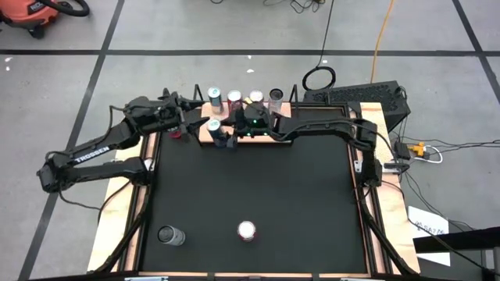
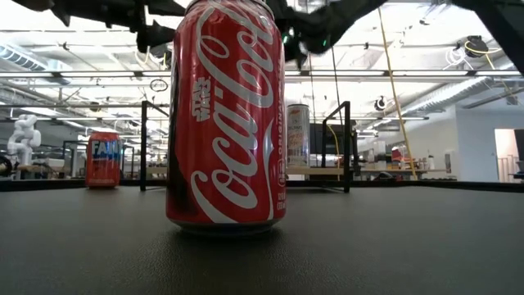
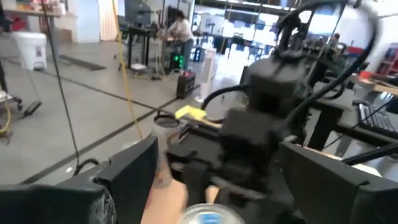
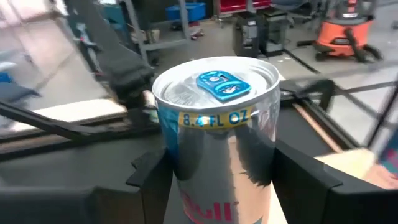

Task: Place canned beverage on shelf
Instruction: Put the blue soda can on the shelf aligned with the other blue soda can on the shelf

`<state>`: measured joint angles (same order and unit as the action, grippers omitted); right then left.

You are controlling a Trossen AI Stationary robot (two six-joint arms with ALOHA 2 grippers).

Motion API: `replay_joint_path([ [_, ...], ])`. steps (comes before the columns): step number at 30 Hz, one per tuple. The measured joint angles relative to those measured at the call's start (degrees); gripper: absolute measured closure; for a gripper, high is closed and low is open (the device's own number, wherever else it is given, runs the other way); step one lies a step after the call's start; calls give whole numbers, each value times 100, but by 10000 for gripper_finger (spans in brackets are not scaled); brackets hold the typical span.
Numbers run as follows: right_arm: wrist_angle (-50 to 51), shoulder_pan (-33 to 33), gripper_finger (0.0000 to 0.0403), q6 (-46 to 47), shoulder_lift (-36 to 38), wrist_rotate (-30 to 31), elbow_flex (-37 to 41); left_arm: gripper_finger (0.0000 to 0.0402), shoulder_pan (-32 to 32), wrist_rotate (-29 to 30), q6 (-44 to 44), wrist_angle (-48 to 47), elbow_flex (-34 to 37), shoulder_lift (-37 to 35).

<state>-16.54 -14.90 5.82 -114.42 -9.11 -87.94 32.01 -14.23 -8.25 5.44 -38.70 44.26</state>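
A slim silver-blue can (image 4: 217, 124) with a blue tab stands upright between my right gripper's fingers (image 4: 221, 180). It is over the front left part of the light-wood shelf (image 1: 269, 139) at the table's far edge and also shows in the high view (image 1: 212, 126). Whether its base rests on the board is hidden. Several other cans (image 1: 233, 98) stand along the shelf's far side. My left gripper (image 1: 183, 123) is open and empty just left of the shelf, facing the held can (image 3: 208, 218). My right gripper pinches the slim can's side wall (image 4: 186, 168) between its two fingers, one finger (image 4: 152, 177) on each side, below the top rim. The fingers reach in from the table's right side. The can stays upright, tab up.
A red cola can (image 1: 246, 230) stands near the table's front edge and fills the low view (image 2: 225, 115). A dark can (image 1: 170, 236) is at the front left. An orange can (image 2: 104, 158) stands left of the shelf, whose black rods (image 2: 347, 146) rise at the corners.
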Motion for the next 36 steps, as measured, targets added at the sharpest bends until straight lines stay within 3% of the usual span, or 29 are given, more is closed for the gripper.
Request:
replay_joint_path([
  [7, -966, -40, 184, -372, -646, 172, 2, 68, 0, 93, -2, -560, 0, -125],
  [15, -1261, -100, 182, -623, -820, 779, 0, 68, 36, 121, 9, -599, 0, -119],
  [36, -1590, -393, 181, 102, -1202, 779, -7, 68, 177, 156, 317, -600, 2, 106],
])
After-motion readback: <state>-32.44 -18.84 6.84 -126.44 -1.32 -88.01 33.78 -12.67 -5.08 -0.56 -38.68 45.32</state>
